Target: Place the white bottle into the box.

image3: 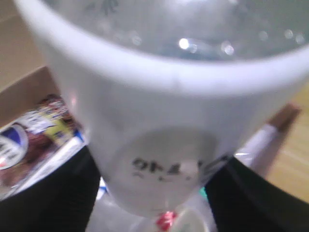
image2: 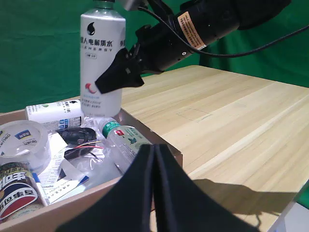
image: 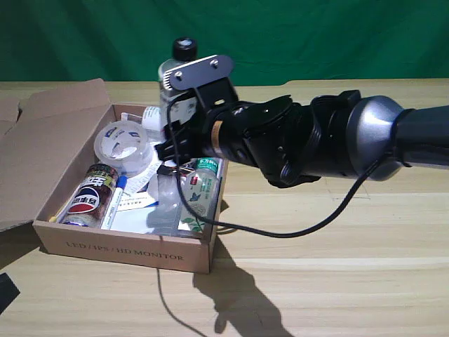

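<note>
Black fingers (image2: 120, 72) of the right gripper (image3: 154, 193) are closed around the lower body of the white bottle (image2: 102, 58), one on each side of it as the right wrist view shows. The bottle stands upright, held over the back corner of the box (image: 126, 254) nearest the arm, its base in the air above the things lying there. By my reading the placing step is not yet done: what remains is to position and lower the bottle, spread the fingers and draw back without tipping it onto the clear green-capped bottle (image2: 123, 140) below its base. The right arm (image: 316, 140) reaches in roughly level from the exterior view's right, wrist turned toward the box.
</note>
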